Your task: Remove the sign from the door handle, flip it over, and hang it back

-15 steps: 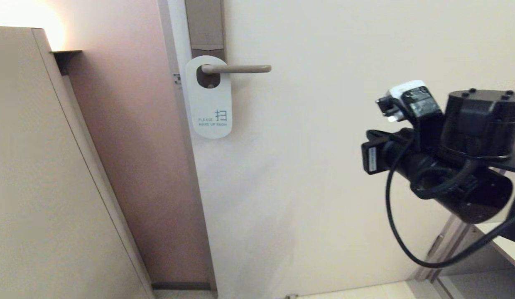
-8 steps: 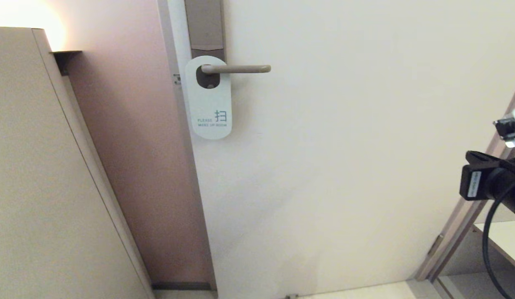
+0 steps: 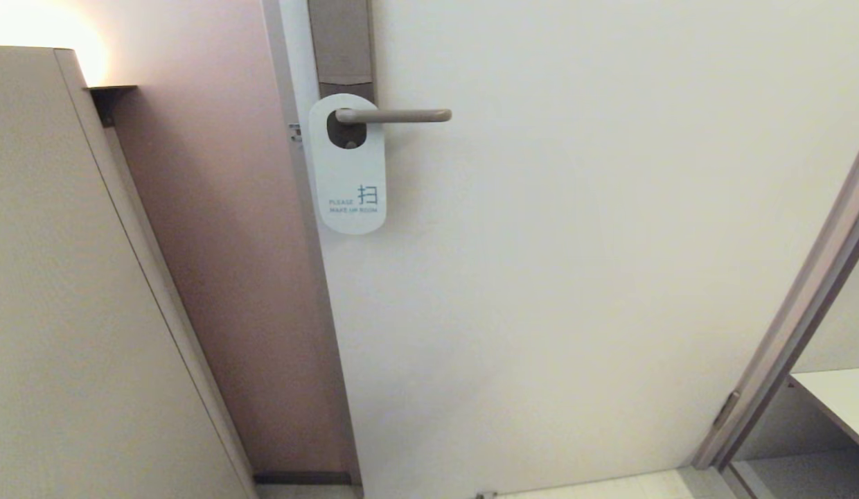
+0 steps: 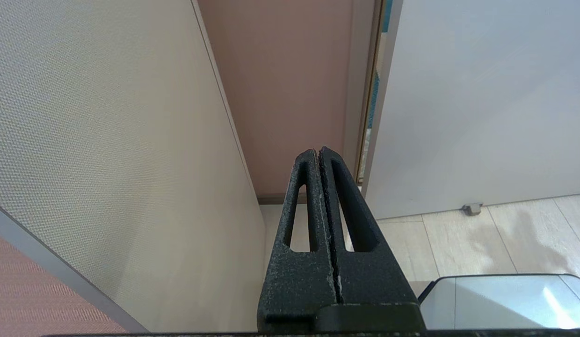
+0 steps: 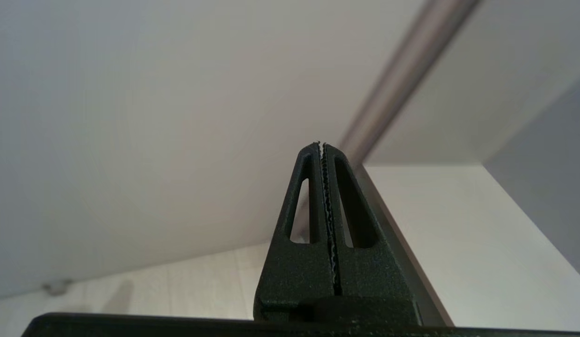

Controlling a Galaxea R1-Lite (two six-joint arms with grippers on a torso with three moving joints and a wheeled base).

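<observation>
sign on door handle (white face out) | left gripper, right gripper: fingers together

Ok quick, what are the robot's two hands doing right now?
Left gripper: shut, holding nothing.
Right gripper: shut, holding nothing.

The door handle looked like matt brushed metal, its backplate a duller grey-brown. The sign was smooth, flat card or plastic. The left gripper had grainy black plastic fingers; the door was smooth and matt.
</observation>
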